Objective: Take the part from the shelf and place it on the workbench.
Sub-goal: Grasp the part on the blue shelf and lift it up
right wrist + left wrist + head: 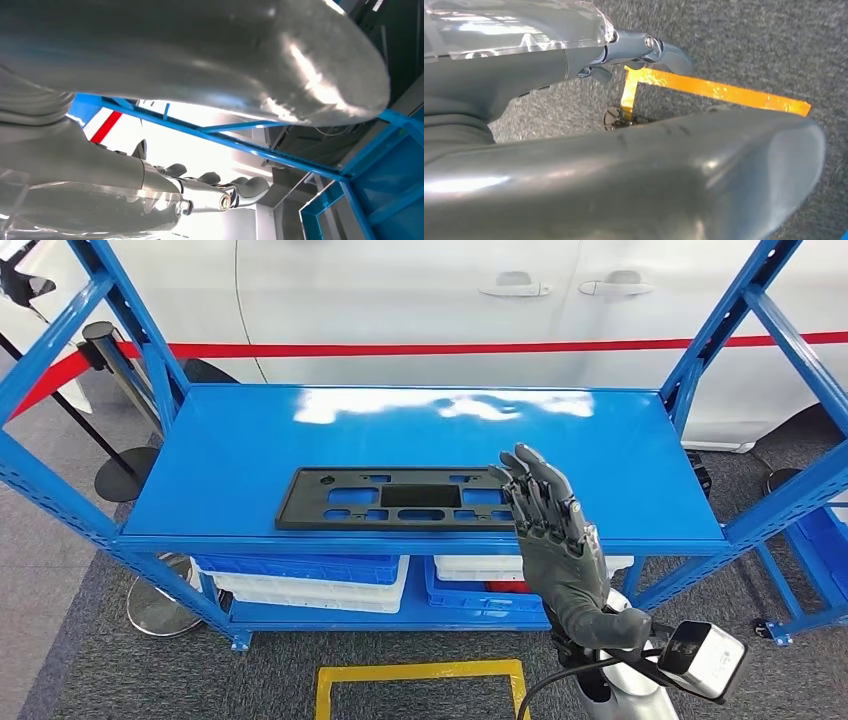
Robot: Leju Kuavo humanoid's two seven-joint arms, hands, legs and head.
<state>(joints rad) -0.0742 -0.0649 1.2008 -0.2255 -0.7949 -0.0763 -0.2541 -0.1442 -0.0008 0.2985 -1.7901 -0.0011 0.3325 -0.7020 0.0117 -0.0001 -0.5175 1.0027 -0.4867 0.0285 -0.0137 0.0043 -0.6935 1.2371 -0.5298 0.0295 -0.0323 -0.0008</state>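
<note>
Fingers of the right hand are spread, holding nothing, tips over the black part's near end on the shelf, so a one-ended grab could tip it off the edge.

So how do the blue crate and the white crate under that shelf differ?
The blue crate sits on the left of the lower shelf, the white crate to the right. The blue crate rests on top of another white bin, while the white crate rests on another blue one. Both are tucked under the blue shelf that carries the black part.
</note>
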